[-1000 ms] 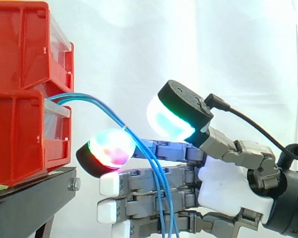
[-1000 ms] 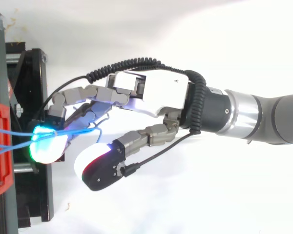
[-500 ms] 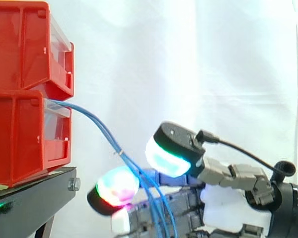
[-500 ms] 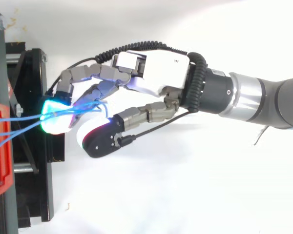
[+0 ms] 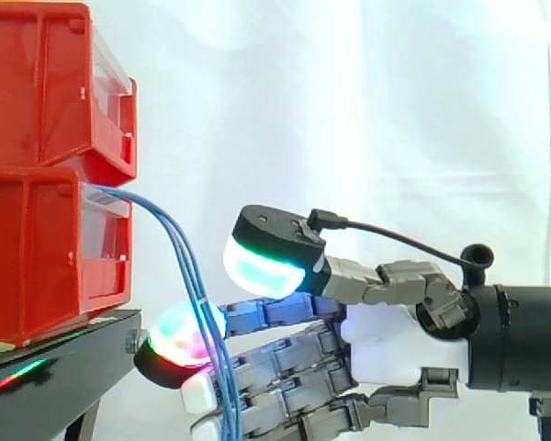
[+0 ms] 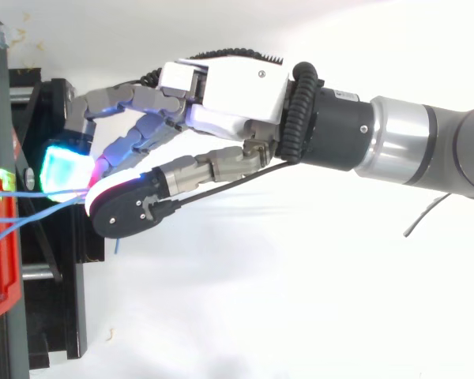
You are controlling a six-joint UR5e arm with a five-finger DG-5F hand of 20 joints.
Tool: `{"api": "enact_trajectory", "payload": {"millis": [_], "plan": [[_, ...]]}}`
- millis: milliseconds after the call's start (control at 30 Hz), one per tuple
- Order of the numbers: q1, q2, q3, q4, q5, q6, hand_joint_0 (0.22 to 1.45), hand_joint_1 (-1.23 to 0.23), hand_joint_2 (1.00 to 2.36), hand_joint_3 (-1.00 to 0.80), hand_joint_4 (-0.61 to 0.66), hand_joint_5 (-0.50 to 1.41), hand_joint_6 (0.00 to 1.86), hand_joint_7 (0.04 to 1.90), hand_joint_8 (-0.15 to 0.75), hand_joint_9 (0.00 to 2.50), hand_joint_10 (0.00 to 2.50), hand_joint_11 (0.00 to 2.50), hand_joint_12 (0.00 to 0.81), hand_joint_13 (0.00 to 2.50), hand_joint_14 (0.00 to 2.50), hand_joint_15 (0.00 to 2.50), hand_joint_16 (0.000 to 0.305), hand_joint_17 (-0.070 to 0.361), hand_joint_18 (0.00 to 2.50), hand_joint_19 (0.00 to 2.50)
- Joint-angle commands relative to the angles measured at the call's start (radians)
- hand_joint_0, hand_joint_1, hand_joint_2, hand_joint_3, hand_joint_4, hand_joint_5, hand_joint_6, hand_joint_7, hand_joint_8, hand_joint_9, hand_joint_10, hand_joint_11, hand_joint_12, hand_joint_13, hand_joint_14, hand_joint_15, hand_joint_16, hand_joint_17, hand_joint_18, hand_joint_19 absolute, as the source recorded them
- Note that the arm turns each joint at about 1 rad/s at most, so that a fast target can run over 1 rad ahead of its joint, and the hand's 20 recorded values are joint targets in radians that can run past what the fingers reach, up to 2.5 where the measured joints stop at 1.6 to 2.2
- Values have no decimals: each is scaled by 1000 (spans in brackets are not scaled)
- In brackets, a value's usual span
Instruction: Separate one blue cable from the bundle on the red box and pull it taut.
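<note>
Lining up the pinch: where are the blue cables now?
Side view, left: the blue cables leave the lower red bin and drop across the hand's fingertips.

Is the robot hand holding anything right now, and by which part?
It cannot be told. The blue cables run from the red box down across the hand, but whether it grips them is not visible.

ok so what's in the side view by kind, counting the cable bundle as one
red bins: 2, upper bin stacked on lower bin
black stand: 1
blue cable bundle: 1
hand: 1
total: 5
</note>
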State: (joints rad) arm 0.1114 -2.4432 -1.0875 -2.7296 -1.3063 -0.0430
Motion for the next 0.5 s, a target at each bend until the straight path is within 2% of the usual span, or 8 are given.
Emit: {"api": "enact_trajectory", "payload": {"millis": [0,167,400,433,467], "plan": [[4,13,26,-70,-14,-1,542,-661,1006,-405,184,-53,503,1219,227,795,12,295,356,781,16,413,44,98,607,491],[13,39,24,-71,-21,-26,551,-665,1007,-394,170,-58,525,1195,224,797,13,309,354,782,16,418,43,97,610,494],[31,43,20,-73,-19,-106,551,-666,1007,-400,173,-59,531,1180,227,800,12,302,355,786,16,420,43,98,613,491],[36,43,11,-71,-19,-110,551,-667,1006,-400,172,-59,531,1180,224,801,14,306,356,787,16,419,43,98,613,494],[45,43,-15,-39,-18,-115,551,-667,1006,-400,177,-59,531,1180,227,800,12,302,356,787,16,419,43,98,613,494]]}}
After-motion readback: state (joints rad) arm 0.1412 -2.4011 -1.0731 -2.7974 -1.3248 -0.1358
